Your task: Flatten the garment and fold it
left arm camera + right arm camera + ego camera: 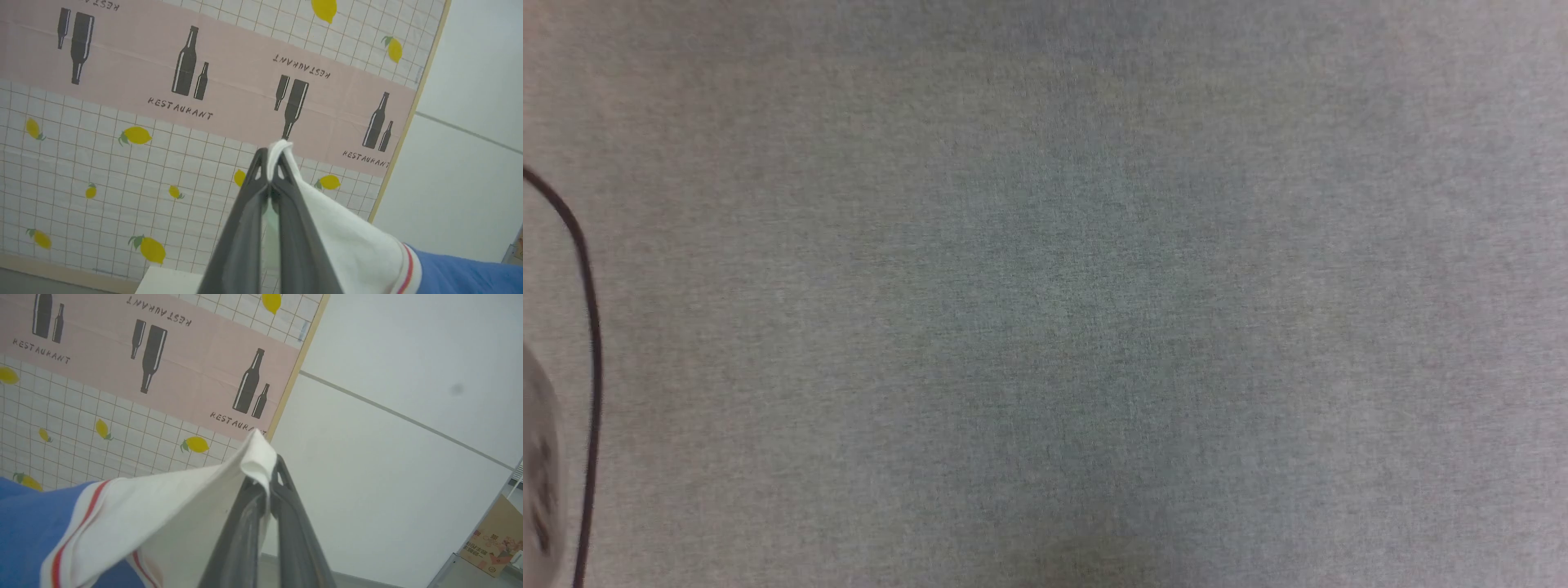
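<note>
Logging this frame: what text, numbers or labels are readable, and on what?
"RESTAURANT": repeated on the pink band of the backdrop, some copies upside down, both wrist views.
cardboard box: dark print, too small to read.
pale object at head view's left edge: blurred marks, unreadable.
garment: no print showing.

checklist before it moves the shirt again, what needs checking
1. Left gripper shut on a white sleeve of the garment: ok.
2. Right gripper shut on the other white sleeve: ok.
3. Depth of bite: ok; fabric pokes past the fingertips in both wrist views.
4. Blue body hanging flat between the two grippers: cannot tell; just its edge shows beside each sleeve.
5. Landing spot on the grey table top: cannot tell; the part under the garment is out of view.
6. Head camera aimed at the work: not ok; it faces a blurred grey surface with a black cable.
</note>
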